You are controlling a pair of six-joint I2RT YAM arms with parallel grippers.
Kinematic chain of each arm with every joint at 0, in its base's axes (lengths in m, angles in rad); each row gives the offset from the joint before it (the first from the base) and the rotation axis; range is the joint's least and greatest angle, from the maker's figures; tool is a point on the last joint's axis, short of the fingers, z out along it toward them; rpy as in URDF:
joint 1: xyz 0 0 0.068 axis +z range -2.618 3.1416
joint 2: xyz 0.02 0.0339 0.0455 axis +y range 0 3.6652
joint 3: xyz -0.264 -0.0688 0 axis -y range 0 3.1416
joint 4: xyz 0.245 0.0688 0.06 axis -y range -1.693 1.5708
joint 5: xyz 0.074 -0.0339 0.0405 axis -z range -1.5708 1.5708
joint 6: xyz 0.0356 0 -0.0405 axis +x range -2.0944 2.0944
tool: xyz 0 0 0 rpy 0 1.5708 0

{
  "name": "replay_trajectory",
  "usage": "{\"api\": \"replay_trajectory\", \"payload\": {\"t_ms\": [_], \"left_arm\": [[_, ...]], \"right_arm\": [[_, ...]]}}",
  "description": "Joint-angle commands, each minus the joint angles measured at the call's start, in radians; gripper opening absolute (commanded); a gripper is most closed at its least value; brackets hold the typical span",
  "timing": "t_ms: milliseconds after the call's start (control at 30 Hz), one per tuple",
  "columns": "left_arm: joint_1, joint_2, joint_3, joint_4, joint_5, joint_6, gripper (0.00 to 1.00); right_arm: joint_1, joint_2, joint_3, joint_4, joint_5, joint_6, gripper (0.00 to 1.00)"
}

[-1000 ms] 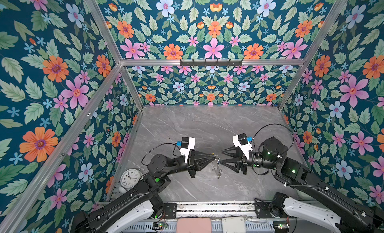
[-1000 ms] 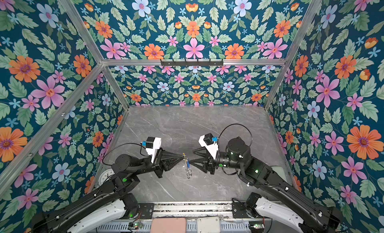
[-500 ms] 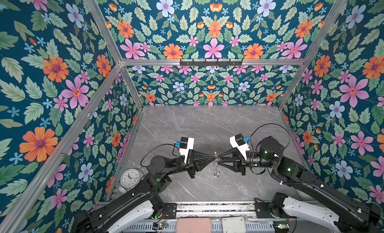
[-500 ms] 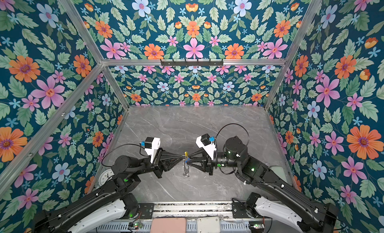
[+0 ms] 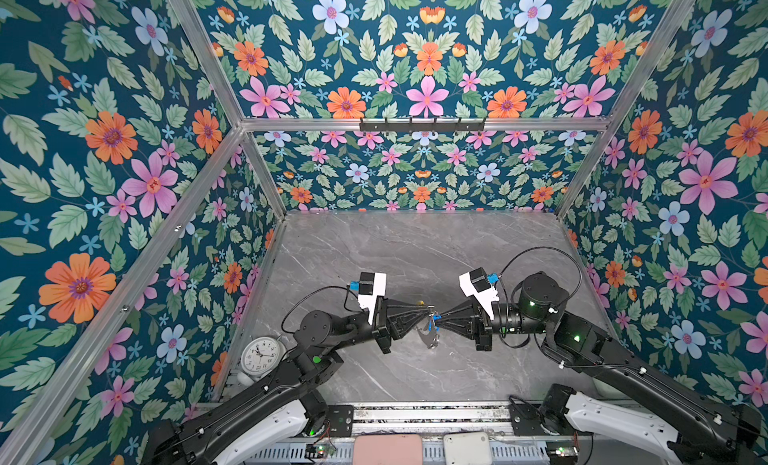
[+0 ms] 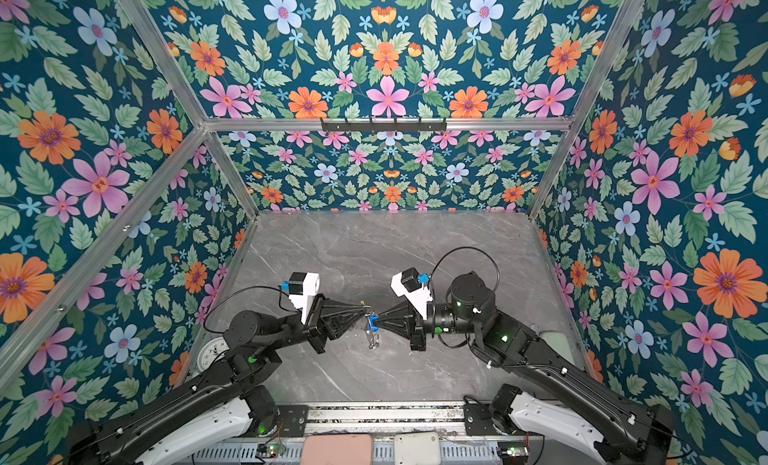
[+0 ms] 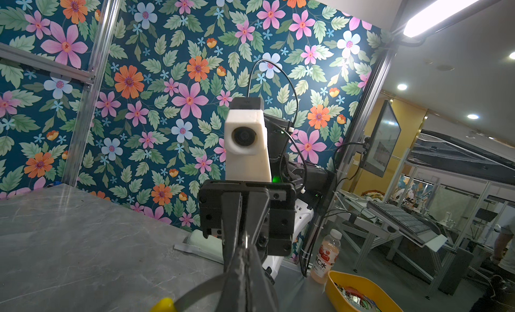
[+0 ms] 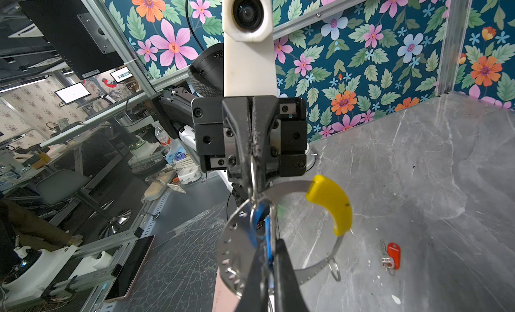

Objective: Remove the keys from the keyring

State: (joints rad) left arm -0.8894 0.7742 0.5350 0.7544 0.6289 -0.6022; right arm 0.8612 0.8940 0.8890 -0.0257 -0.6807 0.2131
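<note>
Both grippers meet tip to tip above the middle of the table in both top views. My left gripper [image 5: 427, 311] [image 8: 254, 179] is shut on the rim of the keyring [image 8: 231, 252], a thin grey ring with a yellow arc [image 8: 330, 204] that hangs below it [image 6: 374, 340]. A blue-tagged key [image 8: 267, 232] [image 6: 372, 322] hangs on the ring, and my right gripper [image 8: 269, 249] [image 5: 440, 318] is shut on its tag. The red-tagged key [image 8: 391, 256] lies loose on the table, off the ring. The left wrist view shows the yellow arc [image 7: 164, 305] and a strip of the grey ring beside my shut fingers [image 7: 237, 280].
A white alarm clock [image 5: 259, 355] stands at the table's front left edge. A pink flat device [image 5: 386, 448] and a white box [image 5: 465, 446] sit on the front rail. Beyond the right side are a yellow bin [image 7: 334, 285] and a drink bottle [image 7: 326, 255].
My right gripper has gone from open to shut on the blue tag. The left gripper has kept hold of the keyring.
</note>
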Motion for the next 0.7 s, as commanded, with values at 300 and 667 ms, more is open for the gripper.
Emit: {"api": "replay_trajectory", "payload": {"t_ms": [300, 667], "left_arm": [[0.001, -0.003, -0.003, 0.048, -0.022, -0.002, 0.00], [0.001, -0.012, 0.000, 0.040, -0.018, -0.001, 0.00]], "right_arm": [[0.008, 0.020, 0.016, -0.016, -0.041, -0.010, 0.00], [0.028, 0.052, 0.029, -0.071, -0.030, -0.040, 0.00]]}}
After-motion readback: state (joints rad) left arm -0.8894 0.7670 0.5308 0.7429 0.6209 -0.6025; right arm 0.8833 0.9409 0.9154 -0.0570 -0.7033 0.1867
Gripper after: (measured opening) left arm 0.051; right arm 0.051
